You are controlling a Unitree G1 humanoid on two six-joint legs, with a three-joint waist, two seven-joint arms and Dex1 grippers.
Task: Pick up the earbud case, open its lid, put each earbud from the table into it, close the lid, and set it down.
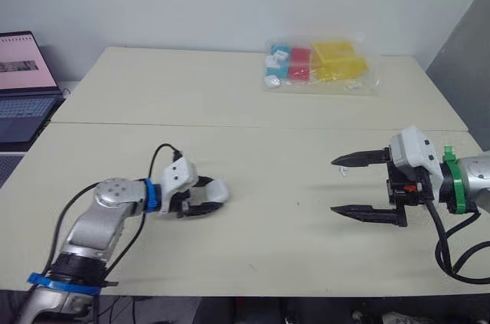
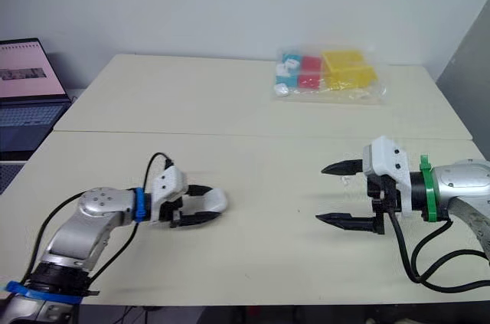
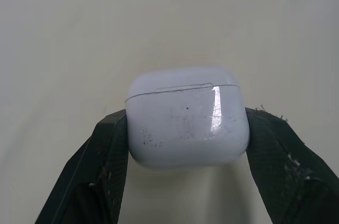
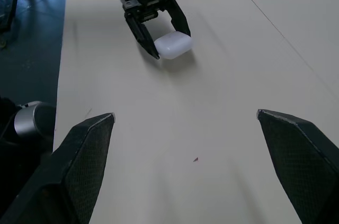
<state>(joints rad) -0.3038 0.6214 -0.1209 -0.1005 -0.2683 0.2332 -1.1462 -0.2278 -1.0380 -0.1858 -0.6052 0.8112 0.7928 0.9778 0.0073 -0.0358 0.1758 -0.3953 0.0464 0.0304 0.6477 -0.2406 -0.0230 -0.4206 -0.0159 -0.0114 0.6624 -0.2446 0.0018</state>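
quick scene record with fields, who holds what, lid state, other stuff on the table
left end effector: shut on earbud case
case lid: closed
right end effector: open, empty
small white item: beside right end effector, possibly an earbud
far side of table: bag of coloured blocks
robot's left, off table: laptop

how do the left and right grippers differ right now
The left gripper is shut on the white earbud case, whose lid is closed; the right gripper is wide open and holds nothing. The left gripper's wrist carries a blue band, the right gripper's a green band. Both have two black fingers and point toward each other.
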